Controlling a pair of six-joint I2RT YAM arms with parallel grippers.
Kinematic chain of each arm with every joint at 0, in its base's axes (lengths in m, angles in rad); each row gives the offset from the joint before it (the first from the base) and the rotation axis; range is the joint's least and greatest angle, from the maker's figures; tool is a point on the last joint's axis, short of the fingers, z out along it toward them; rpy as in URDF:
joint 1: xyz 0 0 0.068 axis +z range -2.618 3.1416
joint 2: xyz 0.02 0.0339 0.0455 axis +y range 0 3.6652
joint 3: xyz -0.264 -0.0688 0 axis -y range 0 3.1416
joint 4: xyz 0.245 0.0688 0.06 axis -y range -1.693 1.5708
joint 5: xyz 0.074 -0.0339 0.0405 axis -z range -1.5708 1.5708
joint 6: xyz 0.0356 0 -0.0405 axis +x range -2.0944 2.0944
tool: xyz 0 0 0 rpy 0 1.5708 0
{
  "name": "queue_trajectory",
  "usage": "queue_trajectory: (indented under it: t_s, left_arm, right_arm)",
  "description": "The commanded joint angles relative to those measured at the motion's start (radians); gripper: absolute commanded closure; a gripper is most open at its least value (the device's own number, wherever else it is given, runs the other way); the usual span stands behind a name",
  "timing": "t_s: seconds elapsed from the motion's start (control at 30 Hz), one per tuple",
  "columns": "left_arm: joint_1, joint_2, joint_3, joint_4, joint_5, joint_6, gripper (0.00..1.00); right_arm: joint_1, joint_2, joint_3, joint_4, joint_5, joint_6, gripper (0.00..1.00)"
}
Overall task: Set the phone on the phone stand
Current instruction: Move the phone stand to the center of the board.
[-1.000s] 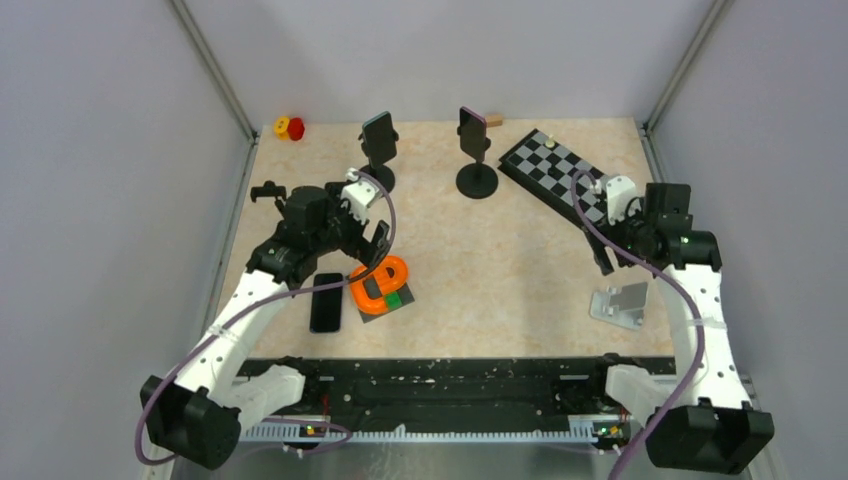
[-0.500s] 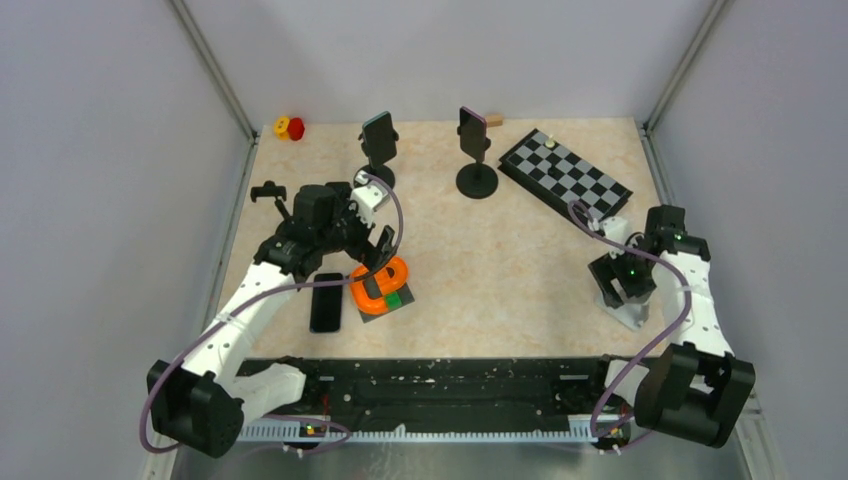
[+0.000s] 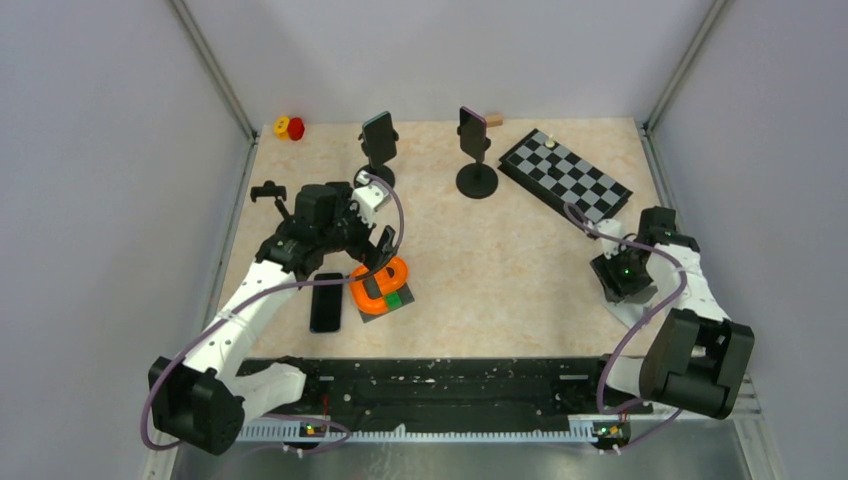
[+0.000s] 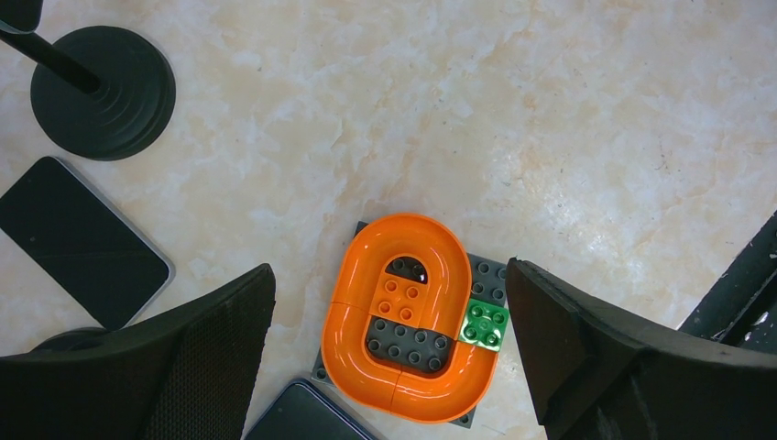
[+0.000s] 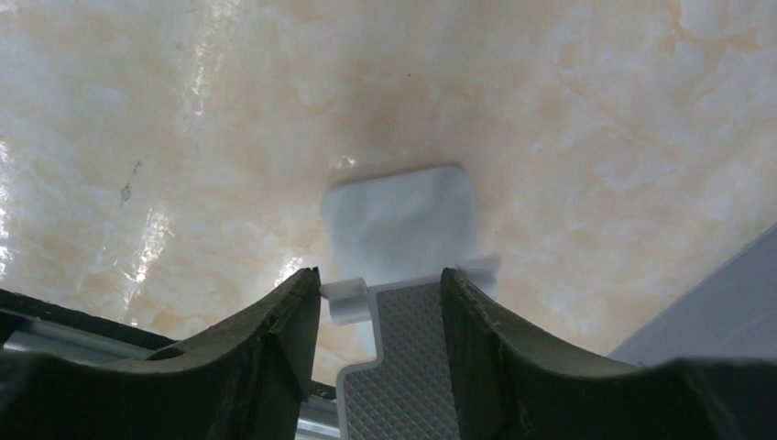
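- Hanging left gripper [image 4: 389, 275] above orange track [image 4: 403, 234]; jaws gaping wide, gripping nothing.
- Noting phone [image 3: 326, 302] lying flat on table [image 3: 500, 260], just beside track, untouched.
- Noting second phone [image 4: 78, 238] lying flat near round base [image 4: 101, 92].
- Straddling stand [image 5: 403, 220] with right gripper [image 5: 380, 280]; jaws partly closed, fingers sitting close against both sides of its padded plate; whether clamping, cannot tell.
- Finding stand sitting near table's right edge, well apart from phone.
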Motion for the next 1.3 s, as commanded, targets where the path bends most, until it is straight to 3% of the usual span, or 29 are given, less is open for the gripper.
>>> queue_trajectory:
  t_s: [0.0,0.17,0.27,0.63,0.8,1.0,1.27]
  left_arm:
    - [0.001,0.004,0.009,0.006,0.007,0.011,0.01]
    - [0.000,0.005,0.009,0.006,-0.001,0.011,0.01]
    - [0.001,0.005,0.010,0.006,-0.006,0.011,0.01]
    - [0.000,0.013,0.019,0.001,-0.013,0.010,0.01]
    - [0.000,0.017,0.022,0.000,-0.013,0.010,0.01]
    - [0.000,0.023,0.025,-0.002,-0.024,0.013,0.01]
    - [-0.001,0.034,0.028,0.005,-0.064,0.049,0.01]
  right_arm:
    - [-0.011,0.024,-0.012,-0.016,-0.009,-0.028,0.56]
    - [-0.004,0.039,0.013,-0.050,-0.068,-0.023,0.91]
    - [0.023,0.039,0.032,-0.057,-0.100,-0.001,1.00]
    - [0.204,0.003,0.135,-0.086,-0.243,0.141,1.00]
    - [0.347,0.026,0.161,-0.016,-0.202,0.240,1.00]
    - [0.528,0.185,0.248,0.108,-0.119,0.353,1.00]
    - [0.680,0.446,0.441,0.219,-0.069,0.506,1.00]
